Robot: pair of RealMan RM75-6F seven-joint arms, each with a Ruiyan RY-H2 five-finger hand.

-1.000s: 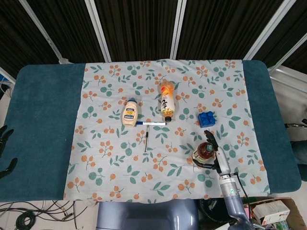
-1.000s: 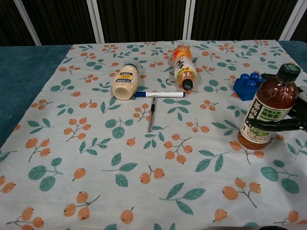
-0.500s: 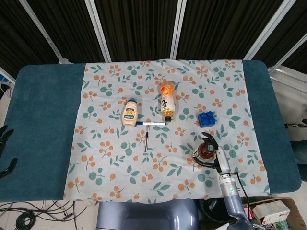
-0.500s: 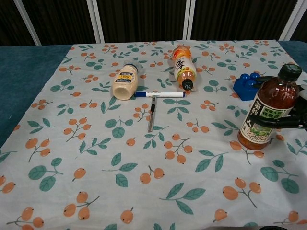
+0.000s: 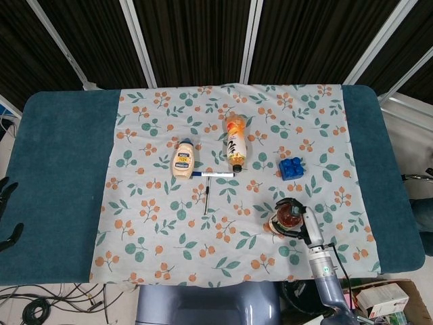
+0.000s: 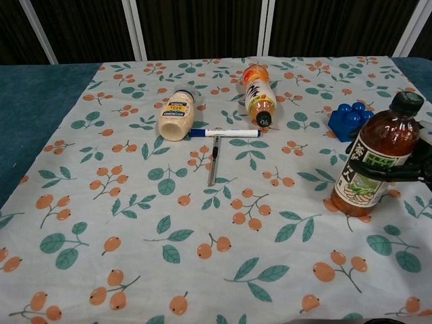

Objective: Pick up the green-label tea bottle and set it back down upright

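Tipping is the risk: the green-label tea bottle (image 6: 373,157) stands slightly tilted just in front of the blue toy brick (image 6: 349,120), the right hand (image 6: 405,172) gripping its label; a careless release could topple it.

Right hand wrapped on the bottle, left hand idle at the table edge.

Right arm comes up from the bottom edge of the head view, forearm angled up and left; right hand (image 5: 302,225) has dark fingers (image 6: 388,173) curled round the green-label tea bottle (image 6: 374,165) at label height, gripping from its right side. Bottle is near upright, base at the cloth; contact with the cloth can't be confirmed. Left hand (image 5: 7,208) shows only at the far left edge of the head view, dark fingers apart, holding nothing, off the chest view entirely.
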